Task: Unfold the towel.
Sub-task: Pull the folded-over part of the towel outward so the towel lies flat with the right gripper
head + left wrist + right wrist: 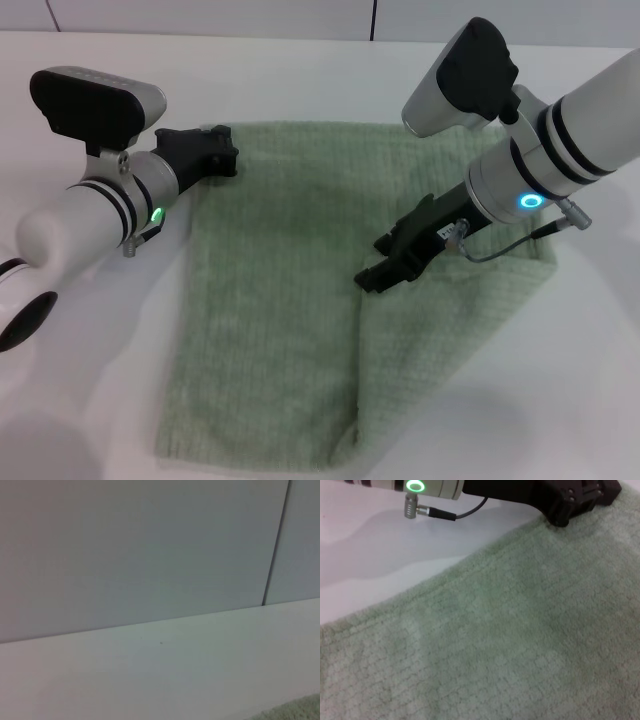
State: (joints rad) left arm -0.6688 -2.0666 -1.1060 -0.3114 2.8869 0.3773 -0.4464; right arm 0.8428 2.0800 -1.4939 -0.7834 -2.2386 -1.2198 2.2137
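Note:
The pale sage-green towel (280, 260) lies flat on the white table, with its right part folded over; the flap's edge runs from the middle down to the near edge. My left gripper (218, 150) sits at the towel's far left corner; it also shows in the right wrist view (572, 505), resting on the towel's hem. My right gripper (375, 264) hovers over the top of the flap's edge near the towel's middle, jaws apart and empty. The towel fills the right wrist view (510, 630), and a sliver of it shows in the left wrist view (300, 711).
The white table (80, 400) runs all round the towel. A grey panelled wall (140, 550) with a vertical seam stands behind the table's far edge. My left arm's cable and green ring light (415, 486) lie just beside the towel's left hem.

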